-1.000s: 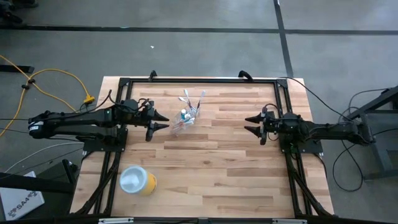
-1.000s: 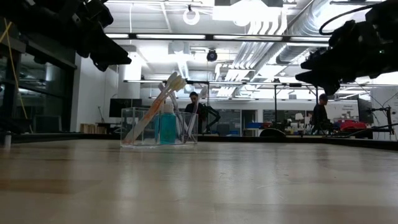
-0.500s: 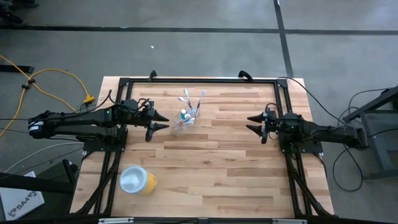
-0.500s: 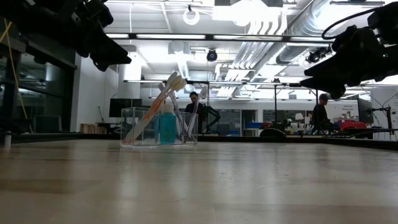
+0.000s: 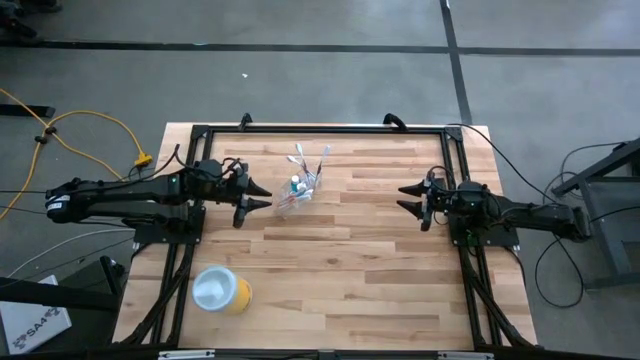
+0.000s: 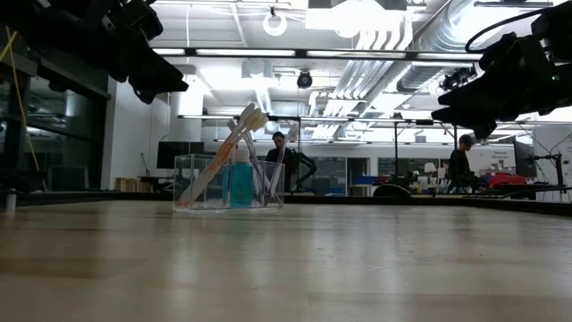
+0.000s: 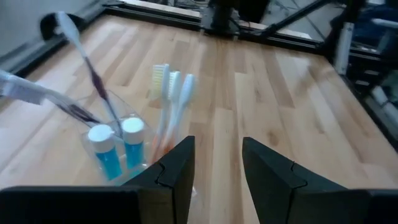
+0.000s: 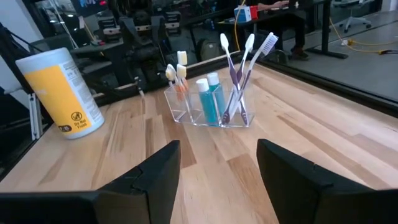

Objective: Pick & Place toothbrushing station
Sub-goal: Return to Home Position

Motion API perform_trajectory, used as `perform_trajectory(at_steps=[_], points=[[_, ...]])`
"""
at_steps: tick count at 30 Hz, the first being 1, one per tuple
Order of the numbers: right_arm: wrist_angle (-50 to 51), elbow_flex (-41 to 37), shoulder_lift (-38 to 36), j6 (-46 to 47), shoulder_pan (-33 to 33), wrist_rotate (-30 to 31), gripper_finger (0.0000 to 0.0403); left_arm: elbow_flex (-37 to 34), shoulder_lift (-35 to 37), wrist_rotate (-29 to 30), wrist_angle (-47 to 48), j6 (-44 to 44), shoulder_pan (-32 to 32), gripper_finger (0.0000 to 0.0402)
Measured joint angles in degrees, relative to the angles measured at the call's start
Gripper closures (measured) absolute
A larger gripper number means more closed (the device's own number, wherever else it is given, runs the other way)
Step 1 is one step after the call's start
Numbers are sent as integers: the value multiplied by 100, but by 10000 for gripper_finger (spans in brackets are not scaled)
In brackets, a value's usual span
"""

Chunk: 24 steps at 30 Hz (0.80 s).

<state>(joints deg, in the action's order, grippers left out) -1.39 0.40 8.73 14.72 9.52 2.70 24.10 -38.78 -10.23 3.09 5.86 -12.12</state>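
**Operator A:** Arm finish?

**Operator B:** I read both as matte black, jointed links: left arm (image 5: pixel 120 194), right arm (image 5: pixel 525 212). White marking (image 5: pixel 56 204) near the left arm's base end.

**Operator A:** Grippers?

**Operator B:** On my feeds, left gripper (image 7: pixel 217 143) and right gripper (image 8: pixel 219 145) each carry two dark, angular fingers.

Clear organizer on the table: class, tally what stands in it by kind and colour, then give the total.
Orange toothbrushes: 3
Purple toothbrushes: 3
Blue tubes: 2
Total: 8
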Motion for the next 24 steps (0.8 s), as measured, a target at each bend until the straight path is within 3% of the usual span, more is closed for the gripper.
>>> perform_trajectory(at_steps=[6,9,16,24], points=[[1,0,0,0,0,4,199,-2,0,-1295,-37,-307,1,272],[2,-4,0,0,0,7,199,-196,6,-1594,-266,-297,80,272],[0,-7,0,0,0,9,199,-1170,184,-953,-1463,120,212,272],[2,-9,0,0,-2,11,199,-1628,461,-605,-1516,159,229,272]])
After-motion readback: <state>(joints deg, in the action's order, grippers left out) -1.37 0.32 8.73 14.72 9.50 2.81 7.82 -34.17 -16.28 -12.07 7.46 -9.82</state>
